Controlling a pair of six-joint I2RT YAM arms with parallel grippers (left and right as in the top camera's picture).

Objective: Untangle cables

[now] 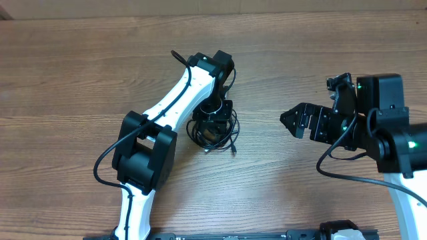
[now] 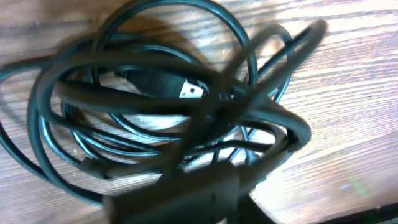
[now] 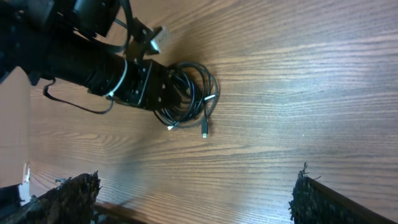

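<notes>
The tangle of thin black cables [image 1: 230, 137] is lying as a loose, roughly round coil near the middle of the brown wood-grain table [image 1: 300, 53]. The left gripper [image 1: 213, 125] is sitting directly on top of it and pointing down into the loops, so the bundle is lying straight below that hand rather than off to a side. In the left wrist view the strands are filling the frame, crossing over one another with a silver-tipped black plug [image 2: 186, 89] lying in the middle. The fingers themselves are not showing clearly there, so I cannot tell whether that hand is gripping a strand or only pressing among them. The coil is offering no real long axis; only one short plug-ended tail [image 1: 233, 152] is trailing out toward the front edge on the right arm's side. The right gripper [image 1: 292, 121] is hanging well apart to the right with its jaws spread wide and holding nothing, pointing toward the bundle. The left arm is plainly the nearer one, and that free tail is probably the right arm's easiest reach.
</notes>
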